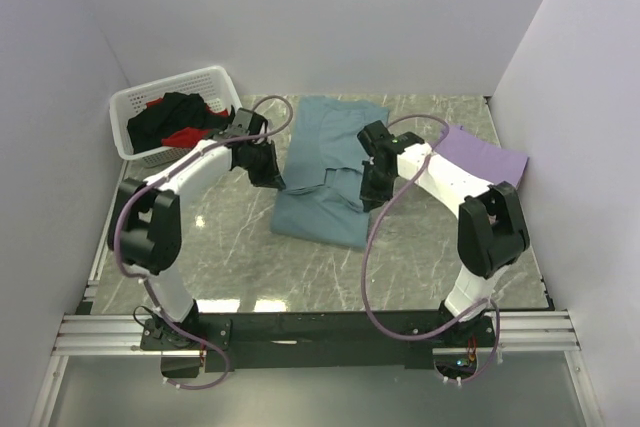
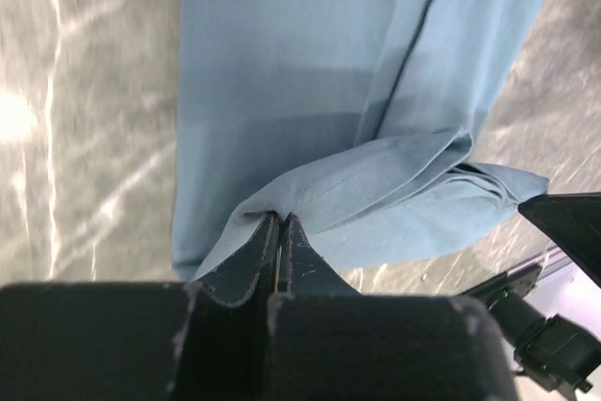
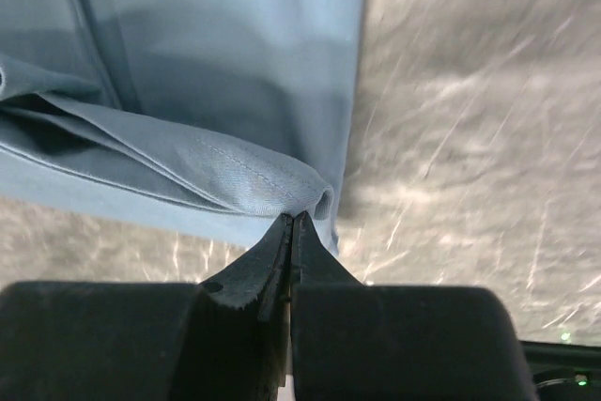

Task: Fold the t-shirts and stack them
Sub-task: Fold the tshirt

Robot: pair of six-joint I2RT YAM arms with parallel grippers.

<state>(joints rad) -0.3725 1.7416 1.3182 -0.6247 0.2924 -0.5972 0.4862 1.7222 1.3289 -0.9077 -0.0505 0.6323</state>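
Robotics lab test cell, built around a grey marble-patterned tabletop (image 1: pixel 230 247). Plain white panel walls (image 1: pixel 330 7) box the tabletop in on its left, far and right sides. Along the tabletop's near edge runs a slotted aluminium rail (image 1: pixel 100 332). Two white-and-black robot arms are bolted there side by side, the left arm (image 1: pixel 190 172) and the right arm (image 1: pixel 450 182), with purple-grey cables (image 1: pixel 366 272) looping from them. Staged work items lie on the tabletop: a white slotted basket (image 1: pixel 121 127) at its far left corner, a teal-blue t-shirt (image 1: pixel 330 147) in its middle, and a lavender t-shirt (image 1: pixel 490 155) by its right edge.
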